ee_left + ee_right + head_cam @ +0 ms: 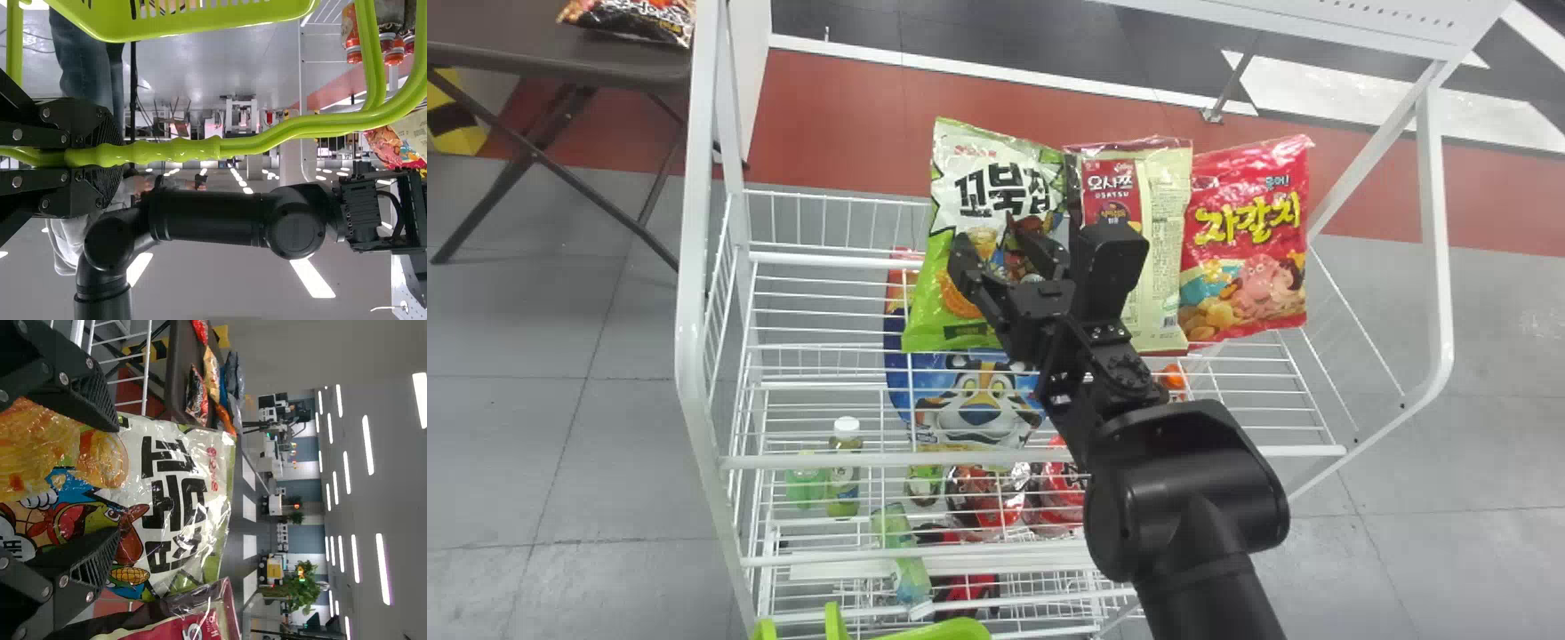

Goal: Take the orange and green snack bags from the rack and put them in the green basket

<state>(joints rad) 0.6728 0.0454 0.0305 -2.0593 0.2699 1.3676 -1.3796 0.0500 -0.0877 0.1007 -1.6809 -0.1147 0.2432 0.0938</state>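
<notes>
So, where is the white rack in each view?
Head view: the white rack spans the middle, beyond the right arm.
Left wrist view: its frame stands beyond the green basket.
Right wrist view: wires between the right gripper and dark table.
Shared landmark: the right arm.

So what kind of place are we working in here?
Probably a mock shop in a lab or workshop: snack bags on a white wire rack, with a robot arm and tiled floor.

room left of green bag [947, 311], cream bag [1167, 267] right
</notes>
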